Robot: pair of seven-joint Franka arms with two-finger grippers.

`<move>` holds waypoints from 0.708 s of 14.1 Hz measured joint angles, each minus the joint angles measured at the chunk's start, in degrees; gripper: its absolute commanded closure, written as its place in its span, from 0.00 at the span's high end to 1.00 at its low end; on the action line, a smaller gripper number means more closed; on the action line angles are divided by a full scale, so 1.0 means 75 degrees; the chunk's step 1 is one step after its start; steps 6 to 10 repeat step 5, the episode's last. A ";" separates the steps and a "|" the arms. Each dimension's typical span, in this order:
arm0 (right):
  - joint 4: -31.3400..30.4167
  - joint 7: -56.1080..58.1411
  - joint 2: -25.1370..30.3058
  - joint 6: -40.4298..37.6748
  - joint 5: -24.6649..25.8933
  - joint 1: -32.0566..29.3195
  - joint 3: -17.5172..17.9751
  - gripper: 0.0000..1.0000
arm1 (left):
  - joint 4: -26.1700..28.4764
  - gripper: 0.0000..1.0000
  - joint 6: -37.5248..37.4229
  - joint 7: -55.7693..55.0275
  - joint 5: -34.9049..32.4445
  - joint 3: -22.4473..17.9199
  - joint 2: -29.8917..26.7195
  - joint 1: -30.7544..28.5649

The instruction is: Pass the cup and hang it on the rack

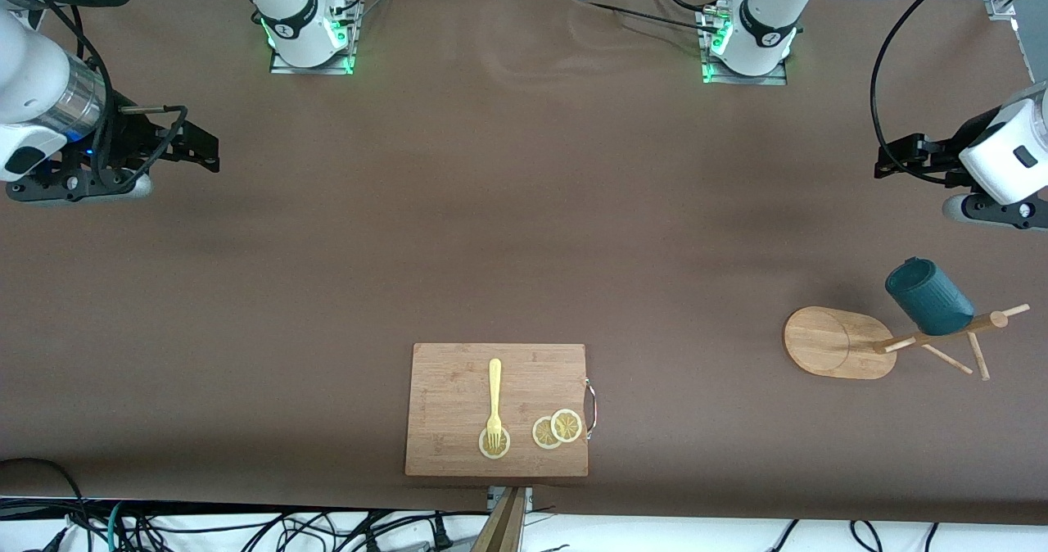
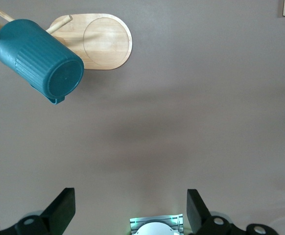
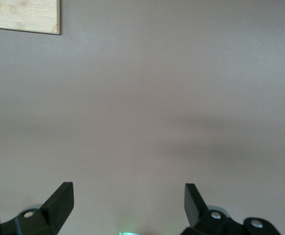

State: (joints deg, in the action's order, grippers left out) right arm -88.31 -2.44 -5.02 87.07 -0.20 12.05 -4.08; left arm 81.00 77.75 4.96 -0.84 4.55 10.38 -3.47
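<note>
The cup (image 1: pixel 929 296) hangs on the rack (image 1: pixel 835 342), low at the right of the front frame, toward the left arm's end of the table – dark teal, ribbed wall, mouth hooked over a peg and its base pointing up and away from the post. In the left wrist view the same cup (image 2: pixel 38 60) fills the upper left corner, flat bottom toward the lens, with the rack's oval base (image 2: pixel 106 41) just beside it. The rack stands on that oval base, its post and thin pegs showing out toward the right edge of the front frame.

The left gripper (image 1: pixel 892 159) hovers at the right edge of the front frame, above bare brown table (image 1: pixel 524 208), well apart from the cup, fingers spread wide and holding nothing. The right gripper (image 1: pixel 201 147) hovers at the left edge, also over bare table – fingers wide apart, empty. Both arms wait.

Bottom centre of the front frame lies a wooden cutting board (image 1: pixel 458 388) with a metal handle at one side. On it a pale yellow fork (image 1: pixel 494 396) rests with its tines on one lemon slice (image 1: pixel 494 444), and two more overlapping lemon slices (image 1: pixel 557 429) lie beside it
</note>
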 measured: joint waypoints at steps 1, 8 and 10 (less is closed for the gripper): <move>0.0000 0.0000 0.0000 0.0000 0.0000 0.0001 0.0002 1.00 | 0.0000 1.00 0.0000 0.0000 0.0000 -0.0002 0.0031 0.0000; 0.0000 0.0000 0.0000 0.0000 0.0000 0.0004 0.0003 1.00 | -0.0012 1.00 0.0000 -0.0003 0.0000 -0.0002 0.0071 0.0015; 0.0000 0.0000 0.0000 0.0000 0.0000 0.0004 0.0003 1.00 | -0.0012 1.00 0.0000 -0.0003 0.0000 -0.0002 0.0071 0.0015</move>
